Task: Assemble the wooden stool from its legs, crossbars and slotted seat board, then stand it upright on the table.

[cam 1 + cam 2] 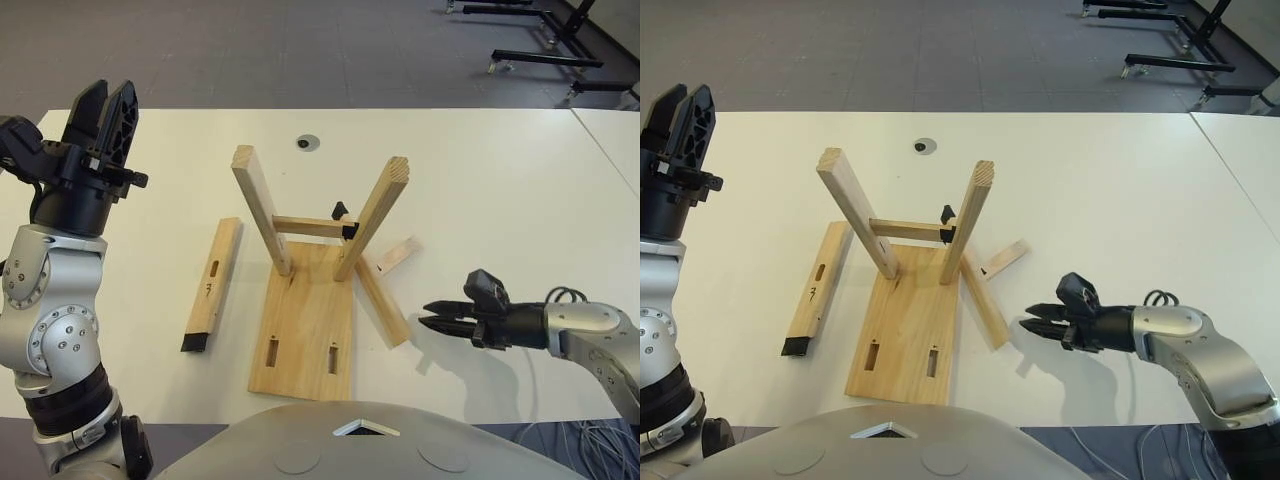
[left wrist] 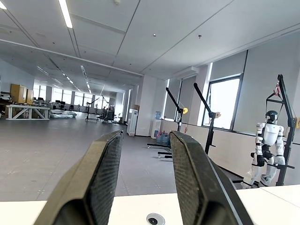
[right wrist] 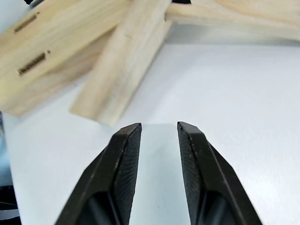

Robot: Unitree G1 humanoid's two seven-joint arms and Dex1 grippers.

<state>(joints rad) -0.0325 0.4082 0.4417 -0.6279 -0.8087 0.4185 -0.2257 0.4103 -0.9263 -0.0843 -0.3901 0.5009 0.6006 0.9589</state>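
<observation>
R gripper [image 1: 427, 315] is low over the table [image 1: 520, 200] at near right, slanting down, tips aimed at a loose leg [image 1: 385, 302] lying just beside the seat board [image 1: 305, 330]; fingers slightly apart, nothing betw. them. Seat board lies flat by the front edge, its two near slots bare. L gripper [image 1: 108, 92] is held high at left, forearm upright, tips forward and slightly up, fingers apart, empty. Second loose leg [image 1: 212, 285] lies flat left of the board. Farther back, left upright leg [image 1: 262, 210] and right upright leg [image 1: 373, 215] stand in the board's far end, splayed, w/ crossbar [image 1: 308, 226] betw. them. Black bit [image 1: 345, 222] at the crossbar's right joint: can't tell what. Short piece [image 1: 397, 254] behind, partly hidden.
</observation>
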